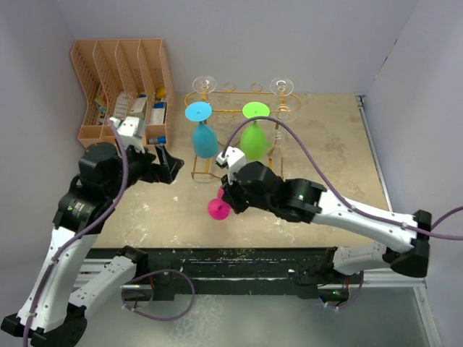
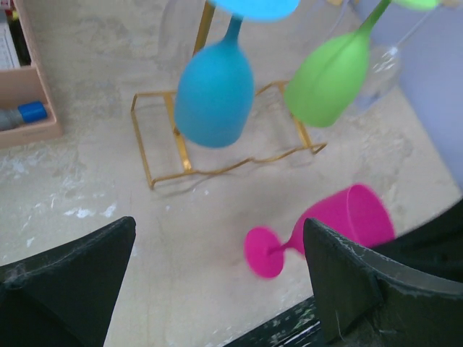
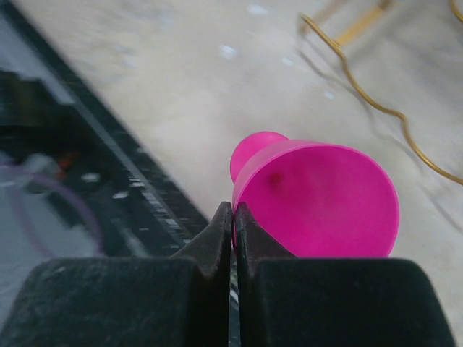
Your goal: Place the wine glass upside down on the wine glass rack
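Wine glass [image 1: 219, 207], bright pink, is held in the air by the right gripper, tilted on its side, at about six o'clock from the wine glass rack [image 1: 231, 92] and apart from its wire base. From above only the foot and a small part of the bowl show, since the right arm covers the rest. The left wrist view shows the wine glass whole [image 2: 340, 220], foot toward seven o'clock, though blurred.

The right gripper [image 3: 232, 210] has its fingers pressed together right at the bowl's rim [image 3: 318, 202]. The thin wall is nipped between them.

The left gripper [image 1: 168, 163] hangs at nine o'clock of the rack's base, jaws spread wide around nothing.

On the rack a blue glass [image 1: 205, 137] and a green glass [image 1: 253, 139] hang bowl down. Two clear glasses [image 1: 205, 84] at the back rail are faint against the wall, and their bowls are hard to trace.

A peach organiser [image 1: 119, 65] stands at ten o'clock; its contents are too small to name.
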`<state>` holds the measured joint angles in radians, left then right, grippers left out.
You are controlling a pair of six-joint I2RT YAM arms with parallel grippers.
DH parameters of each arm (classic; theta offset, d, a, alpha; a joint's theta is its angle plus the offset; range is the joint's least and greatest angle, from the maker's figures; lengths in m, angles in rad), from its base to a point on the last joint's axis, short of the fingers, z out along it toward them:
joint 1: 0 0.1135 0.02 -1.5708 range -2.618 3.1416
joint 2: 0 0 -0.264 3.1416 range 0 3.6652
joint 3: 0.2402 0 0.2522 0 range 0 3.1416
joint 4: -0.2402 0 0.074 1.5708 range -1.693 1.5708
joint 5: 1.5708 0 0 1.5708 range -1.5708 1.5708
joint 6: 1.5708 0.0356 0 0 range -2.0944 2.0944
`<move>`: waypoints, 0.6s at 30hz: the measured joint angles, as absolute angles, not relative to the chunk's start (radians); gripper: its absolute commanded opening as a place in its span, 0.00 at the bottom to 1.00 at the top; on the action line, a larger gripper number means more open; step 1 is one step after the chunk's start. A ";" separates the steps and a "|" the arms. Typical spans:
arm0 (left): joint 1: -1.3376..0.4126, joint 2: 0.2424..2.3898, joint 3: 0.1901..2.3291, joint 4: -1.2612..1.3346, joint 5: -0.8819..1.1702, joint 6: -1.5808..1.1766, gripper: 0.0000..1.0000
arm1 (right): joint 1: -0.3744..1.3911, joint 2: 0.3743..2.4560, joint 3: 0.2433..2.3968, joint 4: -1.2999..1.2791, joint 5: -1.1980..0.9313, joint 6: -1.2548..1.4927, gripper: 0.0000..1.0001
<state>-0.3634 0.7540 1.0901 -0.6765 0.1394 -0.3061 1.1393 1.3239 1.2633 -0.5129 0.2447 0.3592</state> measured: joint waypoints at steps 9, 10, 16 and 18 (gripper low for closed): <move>-0.363 0.797 1.487 -0.822 0.181 -0.490 1.00 | 1.211 1.205 1.329 -0.375 0.215 0.490 0.00; -0.363 0.793 1.510 -0.829 0.178 -0.497 0.98 | 1.215 1.205 1.329 -0.364 0.219 0.490 0.00; -0.363 0.784 1.615 -0.829 0.152 -0.513 0.91 | 1.230 1.184 1.291 -0.213 0.270 0.482 0.00; -0.363 0.795 1.639 -0.834 0.155 -0.514 0.94 | 1.231 1.156 1.254 -0.120 0.286 0.434 0.00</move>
<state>-0.3626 0.7948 1.6394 -0.8337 0.1551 -0.5137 1.2308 1.1564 1.2537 -0.1204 0.2859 0.4343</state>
